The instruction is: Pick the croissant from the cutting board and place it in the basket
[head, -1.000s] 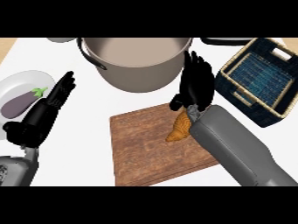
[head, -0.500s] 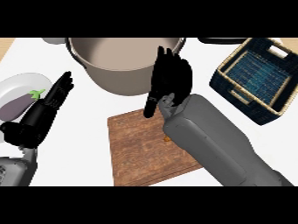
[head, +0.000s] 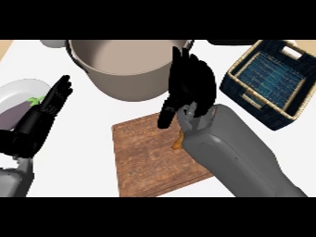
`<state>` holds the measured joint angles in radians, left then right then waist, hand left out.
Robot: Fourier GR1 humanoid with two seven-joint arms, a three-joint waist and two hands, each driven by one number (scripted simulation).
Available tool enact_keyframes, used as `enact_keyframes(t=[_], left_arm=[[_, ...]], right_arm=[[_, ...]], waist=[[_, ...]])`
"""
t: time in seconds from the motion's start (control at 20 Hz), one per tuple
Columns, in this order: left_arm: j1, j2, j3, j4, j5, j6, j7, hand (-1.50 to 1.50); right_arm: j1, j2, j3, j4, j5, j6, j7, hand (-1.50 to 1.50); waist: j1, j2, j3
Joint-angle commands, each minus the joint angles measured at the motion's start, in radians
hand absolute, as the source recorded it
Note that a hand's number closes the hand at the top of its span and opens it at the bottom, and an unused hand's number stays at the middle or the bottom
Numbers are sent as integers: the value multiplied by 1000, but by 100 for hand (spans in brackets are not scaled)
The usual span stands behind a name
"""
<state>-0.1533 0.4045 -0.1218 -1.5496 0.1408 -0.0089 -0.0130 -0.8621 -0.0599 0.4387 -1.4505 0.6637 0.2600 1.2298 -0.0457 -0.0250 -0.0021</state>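
Over the cutting board, the right robot hand is hovering with fingers hanging relaxed; the croissant is peeking out beneath its forearm, risking a blind, mistimed grasp before the basket.

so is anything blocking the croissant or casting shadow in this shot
Head view: the right hand and its grey forearm cover most of the croissant, leaving only an orange sliver on the cutting board; lighting is even, with no glare or strong shadows.
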Motion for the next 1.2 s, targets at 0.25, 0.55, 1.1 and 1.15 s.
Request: enact_keyframes(t=[0.25, 0.55, 1.1, 1.15], left_arm=[[-23, -27, -10, -4, -22, 1, -4, 0], [-62, -42, 7, 36, -18, -21, -2, 0], [27, -21, 63, -32, -2, -105, -20, 0], [-22, -69, 41, 52, -63, -76, -61, 0]], right_arm=[[201, 35, 43, -151, 155, 33, 218, -150], [377, 20, 56, -172, 274, -44, 78, -150], [473, 58, 28, -169, 405, -27, -33, -150], [483, 34, -15, -203, 389, -5, -93, -150]], waist=[[24, 18, 2], [32, 24, 2], [48, 24, 2], [43, 25, 2]])
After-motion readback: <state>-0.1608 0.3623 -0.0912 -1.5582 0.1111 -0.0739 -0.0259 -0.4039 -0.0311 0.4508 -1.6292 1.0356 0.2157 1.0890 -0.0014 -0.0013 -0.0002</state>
